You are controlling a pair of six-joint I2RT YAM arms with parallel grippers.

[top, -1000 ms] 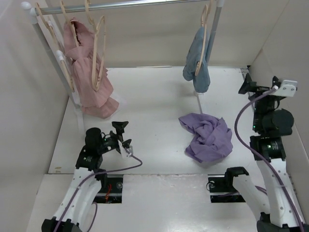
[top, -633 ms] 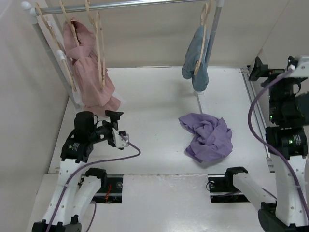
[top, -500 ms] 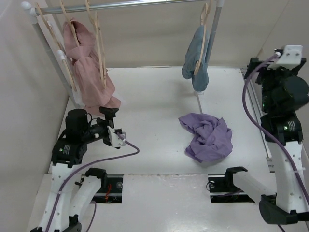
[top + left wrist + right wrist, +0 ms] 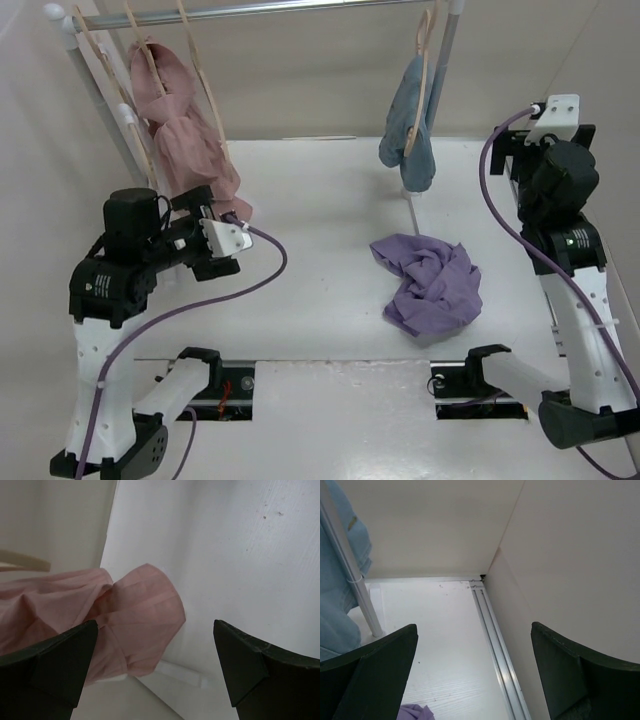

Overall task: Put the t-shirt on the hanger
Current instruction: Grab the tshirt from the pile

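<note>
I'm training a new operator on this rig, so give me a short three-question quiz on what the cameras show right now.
1. Multiple choice: how does the lavender t-shirt lie? A, hung up; B, crumpled on the table; C, folded flat.
2. True or false: the left wrist camera looks at the t-shirt.
3. How many garments hang on the rail?
Key: 1, B. 2, false: it shows the pink garment. 3, two: the pink one and the blue garment.
</note>
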